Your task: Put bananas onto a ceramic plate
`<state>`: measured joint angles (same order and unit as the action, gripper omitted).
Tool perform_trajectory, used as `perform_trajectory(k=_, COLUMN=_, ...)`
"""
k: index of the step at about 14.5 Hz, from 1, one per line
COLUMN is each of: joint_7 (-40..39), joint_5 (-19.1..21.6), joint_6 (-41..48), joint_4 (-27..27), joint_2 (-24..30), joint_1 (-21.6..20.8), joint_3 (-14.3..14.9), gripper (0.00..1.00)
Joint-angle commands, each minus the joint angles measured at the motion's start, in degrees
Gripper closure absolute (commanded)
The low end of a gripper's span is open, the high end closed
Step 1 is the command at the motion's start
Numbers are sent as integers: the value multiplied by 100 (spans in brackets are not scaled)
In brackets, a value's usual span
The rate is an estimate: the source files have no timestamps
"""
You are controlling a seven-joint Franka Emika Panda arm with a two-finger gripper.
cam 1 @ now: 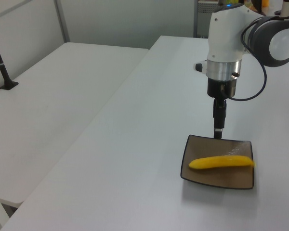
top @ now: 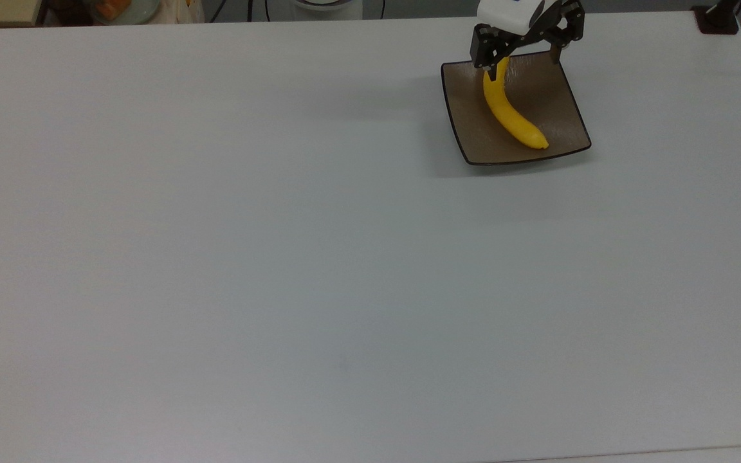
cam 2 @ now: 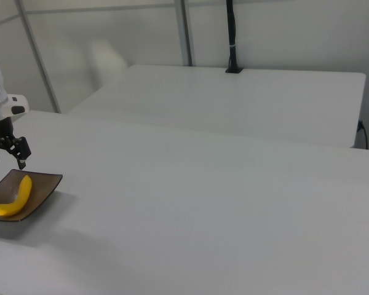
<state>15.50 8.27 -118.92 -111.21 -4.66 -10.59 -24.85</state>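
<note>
The yellow banana (top: 511, 113) lies free on the square brown ceramic plate (top: 560, 109), running diagonally across it with its stem end toward the top view's upper left. My gripper (top: 523, 54) hangs open over the plate's far edge, its two fingers spread wide with nothing between them. One fingertip (top: 487, 61) stands close above the banana's stem end. In the left view the banana (cam 1: 220, 162) rests across the plate (cam 1: 201, 146), with the gripper (cam 1: 218, 131) a little above the plate's back rim. In the right view the gripper (cam 2: 7, 157) hovers above the banana (cam 2: 12, 198) on the plate (cam 2: 44, 186).
The plate sits near the white table's (top: 280, 257) far right corner in the top view. A black post base (top: 718, 19) stands at that corner. A second white table (cam 1: 53, 96) with a black post (cam 1: 1, 62) adjoins on the left view's left.
</note>
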Motion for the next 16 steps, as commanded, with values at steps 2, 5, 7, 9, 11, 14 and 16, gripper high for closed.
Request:
perform_trajectory(k=2, joint_7=-81, joint_5=-315, joint_6=316, joint_4=-41, joint_2=203, joint_1=180, joint_3=24, gripper=0)
perform_trajectory(k=5, joint_7=-616, joint_5=-869, joint_6=694, joint_4=-32, joint_2=220, joint_1=338, joint_3=68, gripper=0)
perform_trajectory(k=7, joint_7=-994, joint_5=-1098, joint_6=1010, joint_4=81, joint_2=264, joint_1=382, joint_3=382, gripper=0)
perform_trajectory(k=9, joint_7=-1433, joint_5=-1108, joint_6=1405, joint_4=265, joint_2=273, joint_1=365, joint_3=813, gripper=0)
perform_trajectory(k=11, joint_7=-1716, joint_5=-1047, joint_6=1731, joint_4=494, joint_2=282, joint_1=365, joint_3=1382, gripper=0)
perform_trajectory(k=14, joint_7=-1734, joint_5=-767, joint_6=1697, joint_4=705, joint_2=282, joint_1=356, joint_3=2008, gripper=0)
perform_trajectory(k=16, joint_7=-1778, joint_5=-607, joint_6=1680, joint_4=715, joint_2=291, joint_1=347, joint_3=2308, gripper=0)
